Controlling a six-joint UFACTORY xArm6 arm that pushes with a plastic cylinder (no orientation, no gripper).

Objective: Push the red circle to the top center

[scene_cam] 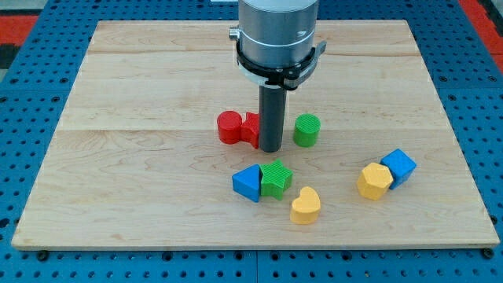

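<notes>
My tip (270, 148) rests on the counter (141, 71), gripping nothing, touching a second red block (251, 128); the red circle (229, 127) lies beyond, toward the view's left.

I had one camera, looking down at the wooden board (141, 86) from its six o'clock edge, fairly close.

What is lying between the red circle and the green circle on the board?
In the camera view, between the red circle and the green circle stand a second red block, touching the red circle, and my tip.
</notes>
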